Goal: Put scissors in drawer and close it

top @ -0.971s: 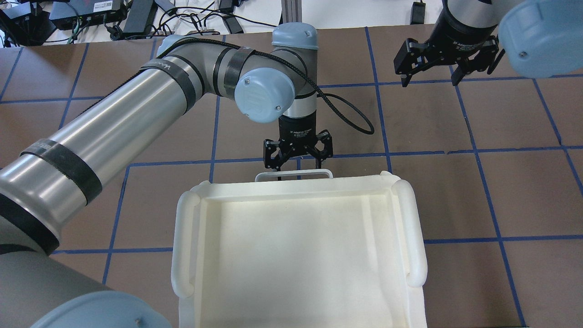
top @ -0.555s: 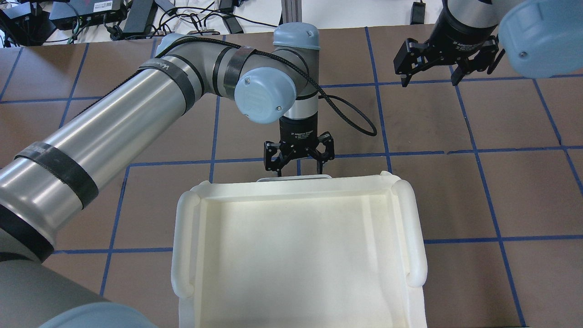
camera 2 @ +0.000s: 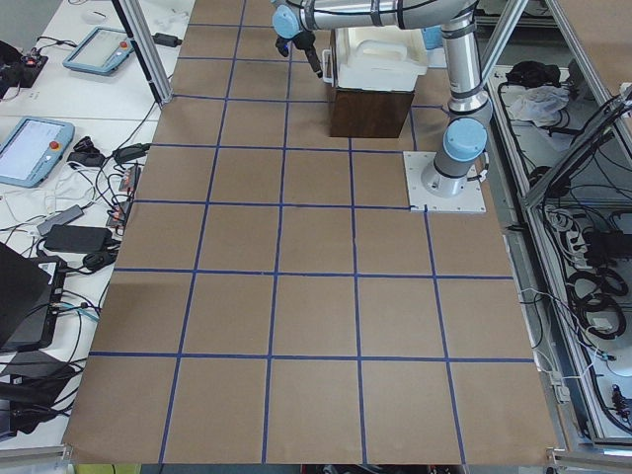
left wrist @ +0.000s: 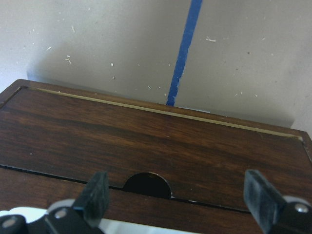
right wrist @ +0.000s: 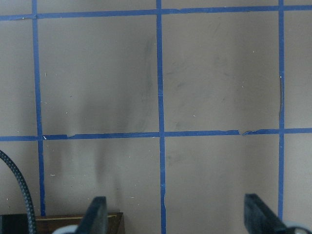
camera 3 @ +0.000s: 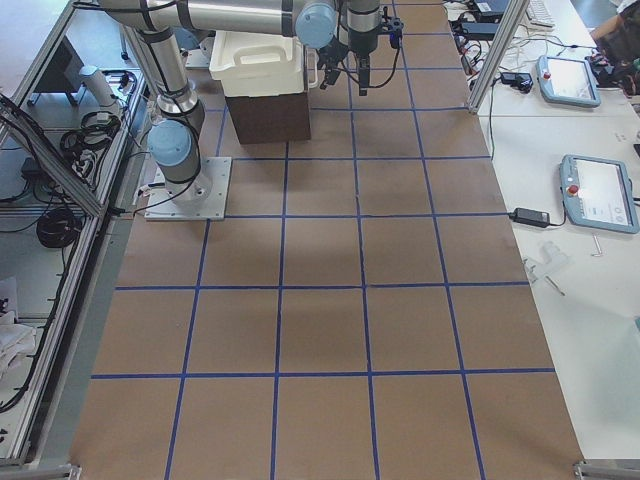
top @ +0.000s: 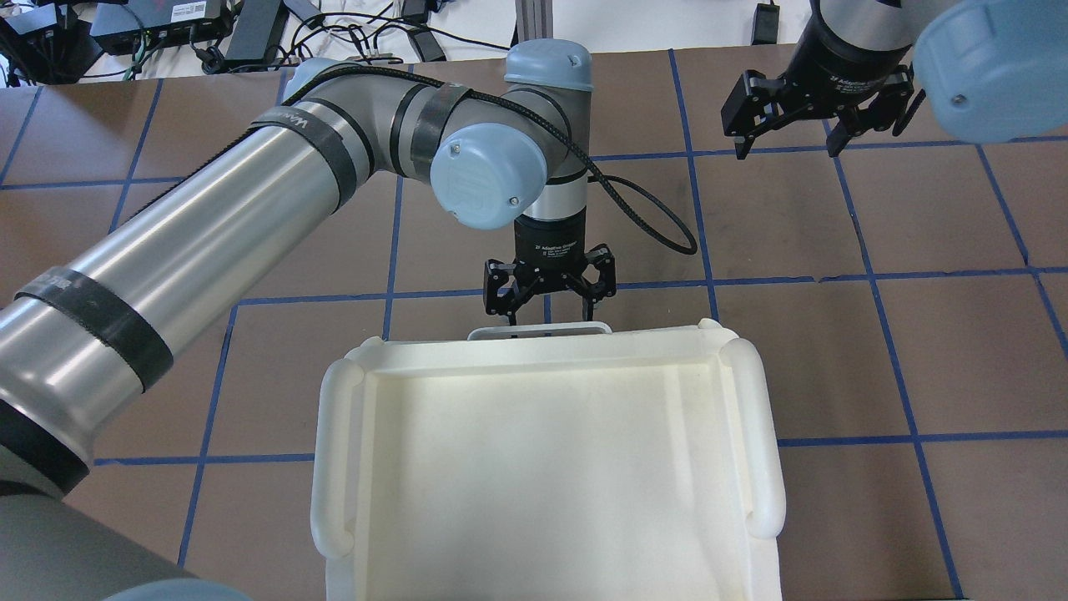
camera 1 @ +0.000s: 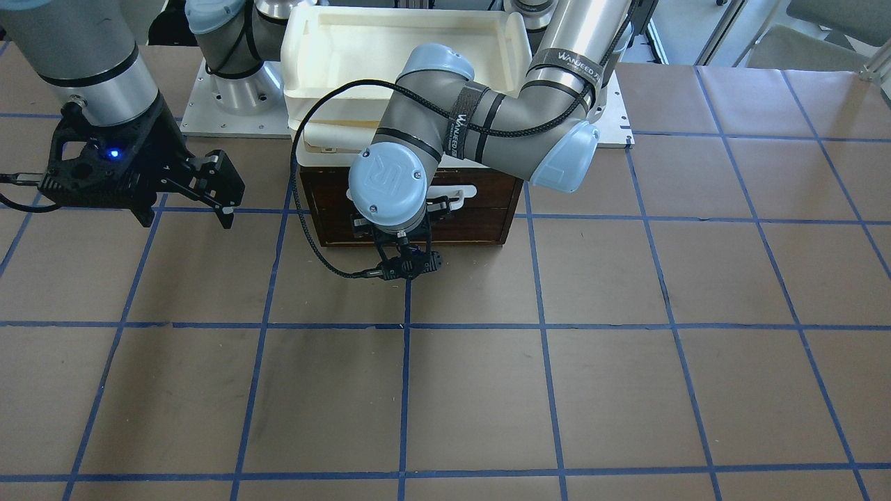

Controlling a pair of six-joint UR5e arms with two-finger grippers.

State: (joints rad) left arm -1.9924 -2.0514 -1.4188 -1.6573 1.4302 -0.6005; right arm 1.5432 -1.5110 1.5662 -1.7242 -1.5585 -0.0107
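The dark-brown wooden drawer (camera 1: 487,189) sits under the white tray, its front flush with the box. Its white bar handle (top: 538,329) pokes out just past the tray's edge and also shows in the front view (camera 1: 461,191). My left gripper (top: 549,310) hangs open right in front of the handle. In the left wrist view (left wrist: 175,185) its fingers (left wrist: 97,195) stand wide apart with nothing between them, before the drawer front (left wrist: 204,217). My right gripper (top: 786,143) is open and empty over bare table, far to the right. The scissors show in no view.
A white plastic tray (top: 755,434) rests on top of the wooden box (camera 1: 334,223) and hides it from above. A black cable (camera 1: 306,229) loops off the left wrist. Brown paper with blue tape lines (camera 1: 404,390) covers the table around the box.
The white handle has slid back toward the tray's edge and shows less. My left gripper has moved with it toward the box. The right arm has not moved.
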